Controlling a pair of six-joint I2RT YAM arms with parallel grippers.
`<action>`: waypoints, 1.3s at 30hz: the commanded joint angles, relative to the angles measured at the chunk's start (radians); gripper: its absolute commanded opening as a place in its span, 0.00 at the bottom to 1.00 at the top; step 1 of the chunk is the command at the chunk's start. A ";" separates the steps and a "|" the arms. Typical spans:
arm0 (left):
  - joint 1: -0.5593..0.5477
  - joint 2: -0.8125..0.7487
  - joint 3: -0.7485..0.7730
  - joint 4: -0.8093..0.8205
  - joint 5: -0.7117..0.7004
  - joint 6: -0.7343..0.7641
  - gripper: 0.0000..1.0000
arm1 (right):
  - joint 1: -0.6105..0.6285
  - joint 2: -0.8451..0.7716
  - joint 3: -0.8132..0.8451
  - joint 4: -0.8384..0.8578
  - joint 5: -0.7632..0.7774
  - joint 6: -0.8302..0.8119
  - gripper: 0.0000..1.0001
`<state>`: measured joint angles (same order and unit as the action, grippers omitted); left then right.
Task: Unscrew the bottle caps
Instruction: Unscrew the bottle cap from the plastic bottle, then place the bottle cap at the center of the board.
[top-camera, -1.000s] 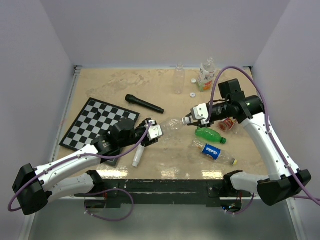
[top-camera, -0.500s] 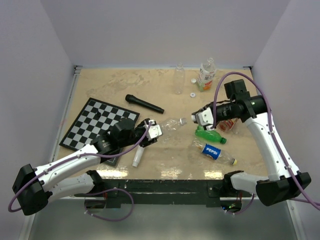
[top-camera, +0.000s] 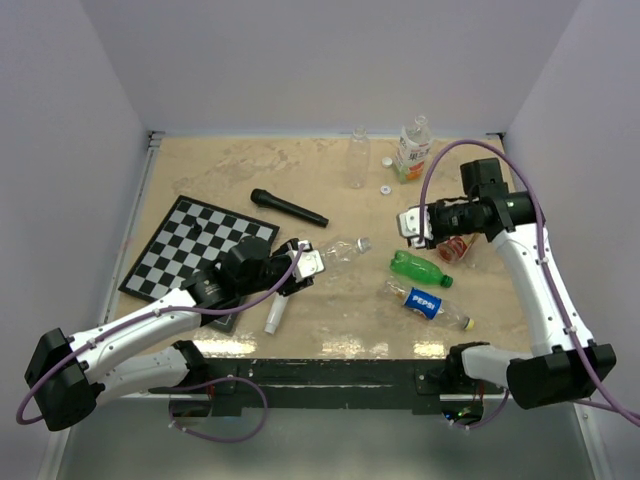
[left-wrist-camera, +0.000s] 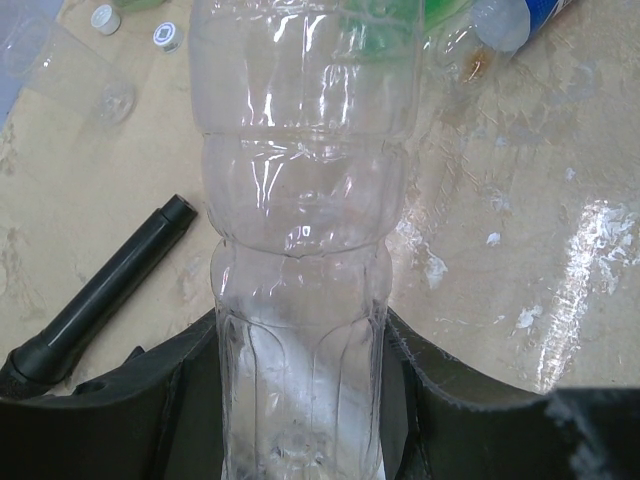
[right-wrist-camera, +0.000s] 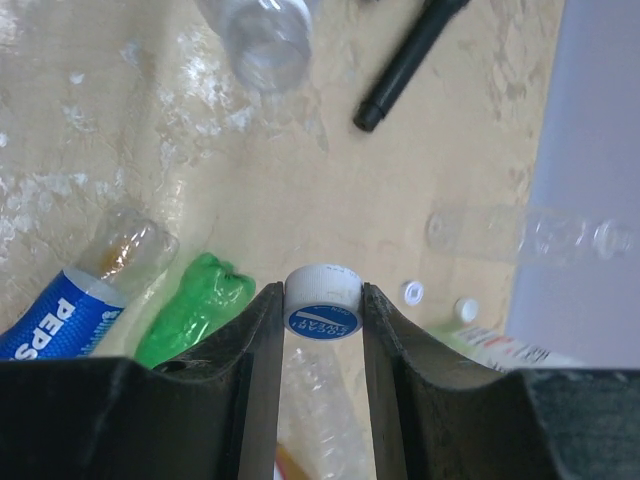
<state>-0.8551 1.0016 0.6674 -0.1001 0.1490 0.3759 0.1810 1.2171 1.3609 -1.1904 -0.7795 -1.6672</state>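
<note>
Two loose caps (top-camera: 384, 187) lie on the table (top-camera: 230, 175) near the upper middle of the overhead view, just beside an upright clear bottle (top-camera: 358, 158) and a labelled bottle (top-camera: 413, 148) at the back edge. We see a third one, the white cap (right-wrist-camera: 323, 300) with a blue print on its face, pinched between the fingers of the right gripper (top-camera: 410, 225), which hangs right of centre, apart from every bottle. The left gripper (top-camera: 300, 265) is clamped round the body of the held bottle (top-camera: 340, 248); in the right wrist view its neck shows open at the top of the frame.

Below the right gripper in the overhead view lie a green bottle (top-camera: 420, 270) and a Pepsi bottle (top-camera: 425, 302). Just to the right of the gripper sits something crumpled with red on it, which we cannot name. A black microphone (top-camera: 288, 208) lies above and left of the held bottle, well apart from the caps. A chessboard (top-camera: 195, 248) fills the left of the table, with the left arm crossing its lower corner. A white cylinder (top-camera: 274, 315) rests just beside that arm, near the lower edge.

The tabletop is tan, mottled and glossy, with pale glare patches — plain pale walls close it in on three sides, and a dark rail runs along the bottom.
</note>
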 joint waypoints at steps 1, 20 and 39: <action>0.002 -0.012 0.004 0.011 -0.009 -0.017 0.03 | -0.109 0.012 -0.060 0.191 -0.007 0.355 0.00; 0.002 -0.035 0.011 0.005 -0.012 -0.022 0.03 | -0.308 0.159 -0.197 0.748 0.198 0.995 0.03; 0.002 -0.044 0.012 0.005 -0.011 -0.020 0.03 | -0.308 0.285 -0.158 0.821 0.227 1.077 0.07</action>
<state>-0.8551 0.9791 0.6674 -0.1215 0.1410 0.3752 -0.1249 1.4933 1.1698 -0.4210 -0.5644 -0.6231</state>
